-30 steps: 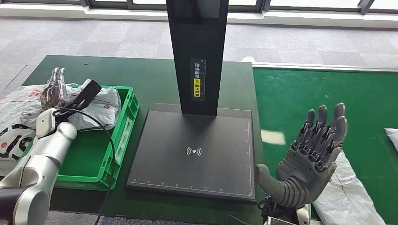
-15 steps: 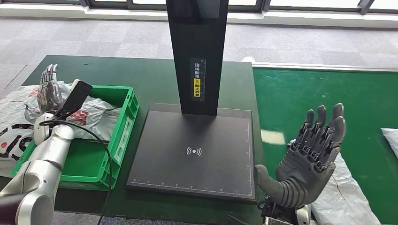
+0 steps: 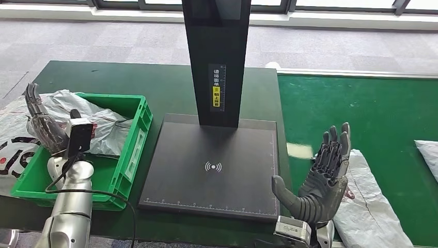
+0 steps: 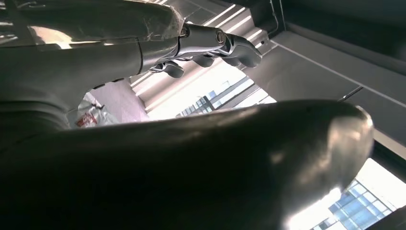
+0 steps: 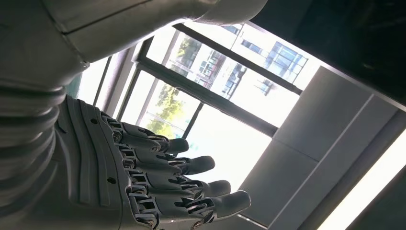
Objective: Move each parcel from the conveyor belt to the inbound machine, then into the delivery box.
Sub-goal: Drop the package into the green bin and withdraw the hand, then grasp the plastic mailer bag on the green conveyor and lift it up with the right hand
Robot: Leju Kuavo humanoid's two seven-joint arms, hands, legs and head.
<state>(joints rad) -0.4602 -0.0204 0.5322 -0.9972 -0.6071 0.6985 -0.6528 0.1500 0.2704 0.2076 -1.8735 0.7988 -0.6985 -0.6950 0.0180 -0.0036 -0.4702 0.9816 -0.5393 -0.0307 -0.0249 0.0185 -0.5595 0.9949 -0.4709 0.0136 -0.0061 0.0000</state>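
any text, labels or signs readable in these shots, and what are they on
"请将面单" in white, running down the label on the black post of the inbound machine; the yellow part below it is too small to read.
A contactless wave symbol, no words, on the machine's black plate.
Ruler ticks along the plate's edges: numbers too small to read.
Red and black print on the parcels in the green box: unreadable.
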